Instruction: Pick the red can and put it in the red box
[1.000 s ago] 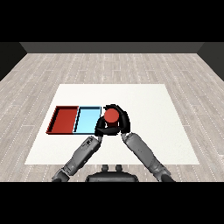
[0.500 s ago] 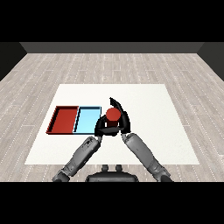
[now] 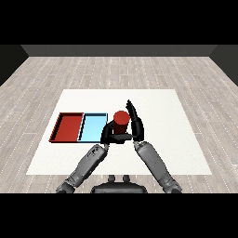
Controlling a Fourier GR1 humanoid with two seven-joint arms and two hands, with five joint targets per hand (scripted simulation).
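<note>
The red can stands upright just right of the light blue tray, between my two hands. My left hand is at the can's lower left, and its fingers curl across the front of the can's base, hiding it. On the can's right side my right hand is open, its fingers straight and pointing up and away from me. The red tray lies left of the blue tray, with nothing in it.
The two trays lie side by side on the left half of the white table. Both forearms angle toward each other, with a gap between them, near the table's middle front. Wooden floor surrounds the table.
My right hand was curled round the can a second ago; its fingers have since straightened and lifted off. The can has stayed almost in place, with my left hand round its base.
</note>
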